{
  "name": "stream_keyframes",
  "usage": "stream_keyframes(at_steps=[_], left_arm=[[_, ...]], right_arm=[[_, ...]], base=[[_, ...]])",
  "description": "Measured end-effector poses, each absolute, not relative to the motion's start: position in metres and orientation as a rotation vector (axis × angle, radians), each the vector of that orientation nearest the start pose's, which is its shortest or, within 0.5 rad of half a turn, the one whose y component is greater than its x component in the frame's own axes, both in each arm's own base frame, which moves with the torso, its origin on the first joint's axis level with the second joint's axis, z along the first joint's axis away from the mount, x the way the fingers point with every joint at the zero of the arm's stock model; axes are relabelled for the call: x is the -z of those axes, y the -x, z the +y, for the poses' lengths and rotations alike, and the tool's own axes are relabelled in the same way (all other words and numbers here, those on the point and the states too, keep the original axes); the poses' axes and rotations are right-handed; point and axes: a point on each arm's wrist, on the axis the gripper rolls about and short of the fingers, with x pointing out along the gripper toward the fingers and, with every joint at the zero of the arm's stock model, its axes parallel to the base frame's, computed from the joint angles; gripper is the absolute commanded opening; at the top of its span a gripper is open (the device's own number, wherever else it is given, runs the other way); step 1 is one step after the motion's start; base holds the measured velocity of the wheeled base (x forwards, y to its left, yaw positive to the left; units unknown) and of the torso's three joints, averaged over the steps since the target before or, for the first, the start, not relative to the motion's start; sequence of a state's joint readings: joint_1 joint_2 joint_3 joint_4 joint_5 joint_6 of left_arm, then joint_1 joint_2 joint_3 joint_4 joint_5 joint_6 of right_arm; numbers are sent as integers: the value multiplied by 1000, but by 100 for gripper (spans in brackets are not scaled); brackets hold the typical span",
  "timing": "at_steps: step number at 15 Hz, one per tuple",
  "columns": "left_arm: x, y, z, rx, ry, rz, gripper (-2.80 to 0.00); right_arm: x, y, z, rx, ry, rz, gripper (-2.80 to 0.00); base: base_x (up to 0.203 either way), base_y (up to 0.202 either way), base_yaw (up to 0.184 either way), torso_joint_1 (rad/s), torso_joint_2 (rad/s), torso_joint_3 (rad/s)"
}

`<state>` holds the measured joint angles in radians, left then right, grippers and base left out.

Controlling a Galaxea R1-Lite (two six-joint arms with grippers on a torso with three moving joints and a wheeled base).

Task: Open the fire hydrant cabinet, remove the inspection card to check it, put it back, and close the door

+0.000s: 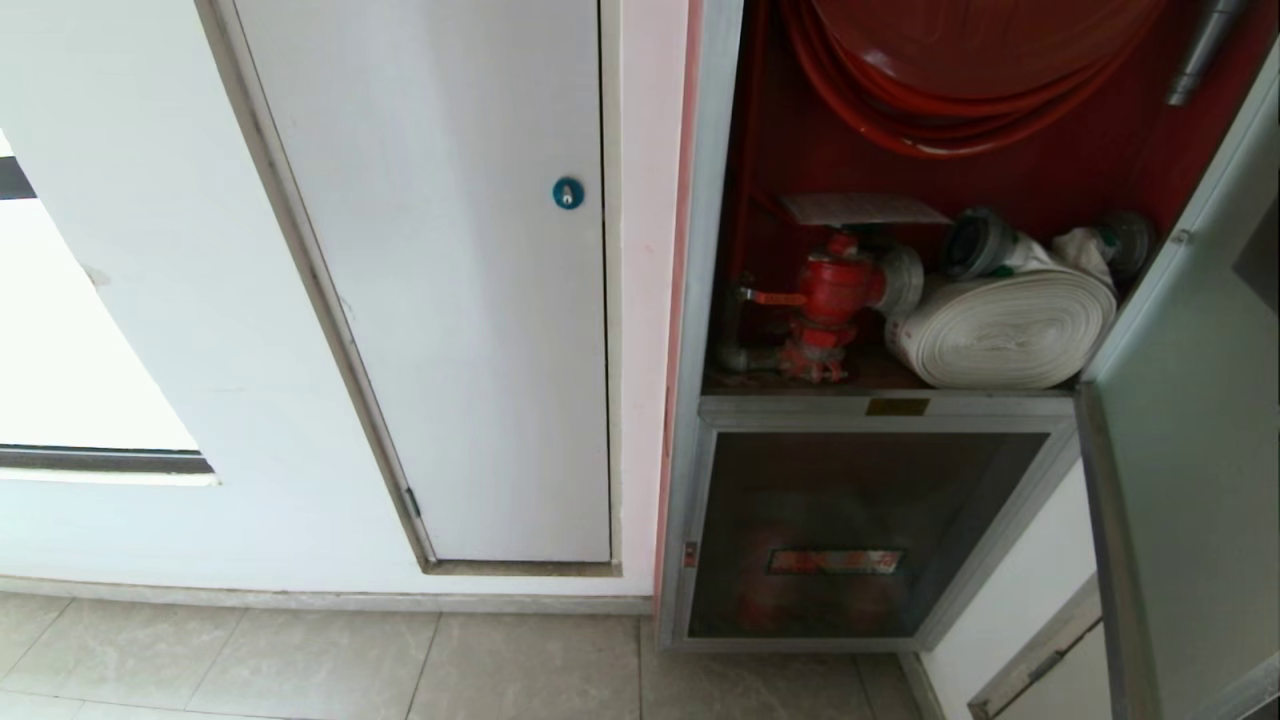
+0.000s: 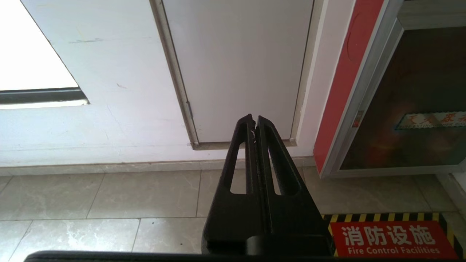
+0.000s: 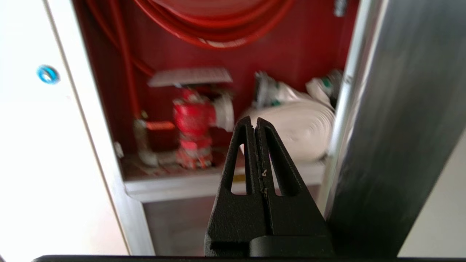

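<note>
- Your right end effector (image 3: 255, 123) is pressed closed with nothing between its fingers, and it hangs in front of the open fire hydrant cabinet (image 1: 712, 200), just beside the silver edge of the door (image 1: 1190, 420), which stands swung out on the robot's right.
- Part the fingers before you go in; closed as they are, they cannot take a thin sheet.
- The inspection card (image 1: 862, 209) lies flat on top of the red valve (image 1: 835, 290), in the upper compartment, left of the rolled white hose (image 1: 1005, 325). It looks roughly level, with its near edge overhanging the valve top.
- Judging from that, aim for the overhanging near edge, one finger above and one below, with the fingers turned level to match the sheet.
- Come in from the front and keep off the door frame on the right, since the right wrist view shows it very close to the end effector.
- Stay clear of the valve handle and the red hose loops (image 1: 950, 100) above; a knock could slide the card off behind the valve, where it would likely be hard to recover.
- Close gently: the sheet will probably bend or slip if pinched at a corner.
- Your left end effector (image 2: 255, 122) is closed and empty too, parked low over the floor tiles (image 2: 109, 196) before the white panel door (image 1: 450, 250). Leave it there.
</note>
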<state>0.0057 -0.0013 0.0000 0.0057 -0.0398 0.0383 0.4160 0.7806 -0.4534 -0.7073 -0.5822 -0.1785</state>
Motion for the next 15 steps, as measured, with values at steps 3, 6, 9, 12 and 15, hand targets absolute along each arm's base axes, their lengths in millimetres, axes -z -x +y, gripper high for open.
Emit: stream_keyframes(at_steps=[3, 6, 9, 12, 15], left_arm=[[-75, 23, -1, 34, -38, 4, -280], [-75, 23, -1, 34, -38, 4, -280], [-75, 23, -1, 34, -38, 4, -280], [-75, 23, -1, 34, -38, 4, -280], [-75, 23, -1, 34, -38, 4, -280]], right_arm=[[-262, -61, 13, 219, -12, -318, -280], [-262, -59, 10, 253, -14, -326, -280], [-262, -59, 7, 287, -9, -328, -280], [-260, -59, 5, 326, -2, -327, -280], [-259, -58, 3, 360, 2, -332, -280]], base=[[0, 0, 0, 0, 0, 0], [0, 0, 0, 0, 0, 0], [0, 0, 0, 0, 0, 0], [0, 0, 0, 0, 0, 0], [0, 0, 0, 0, 0, 0]])
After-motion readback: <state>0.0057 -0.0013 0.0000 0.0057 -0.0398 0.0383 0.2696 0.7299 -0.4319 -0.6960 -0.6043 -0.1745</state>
